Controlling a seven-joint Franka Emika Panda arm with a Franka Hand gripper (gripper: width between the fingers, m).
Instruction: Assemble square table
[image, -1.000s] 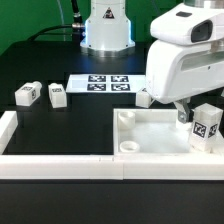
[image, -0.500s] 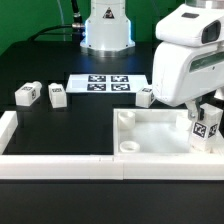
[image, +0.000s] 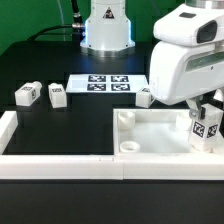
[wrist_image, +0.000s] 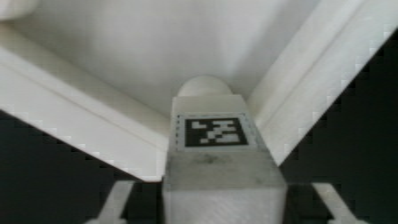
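Observation:
The white square table top (image: 160, 135) lies at the exterior view's right with its rim up. One white tagged leg (image: 207, 127) stands upright over its right side, and my gripper (image: 205, 116) comes down on it from above. In the wrist view the leg (wrist_image: 222, 140) fills the middle, with its rounded end toward an inner corner of the table top (wrist_image: 107, 50). The gripper (wrist_image: 226, 198) is shut on the leg, one finger on each flank. Whether the leg's lower end touches the top is hidden.
Two loose legs (image: 27, 95) (image: 57, 96) lie at the exterior view's left and a third (image: 146, 97) beside the marker board (image: 103, 82). White border rails (image: 60, 165) run along the front and left. The arm's base (image: 107, 25) stands at the back.
The fingers have come in from wide open onto the leg's sides. The arm and the leg have stayed in place.

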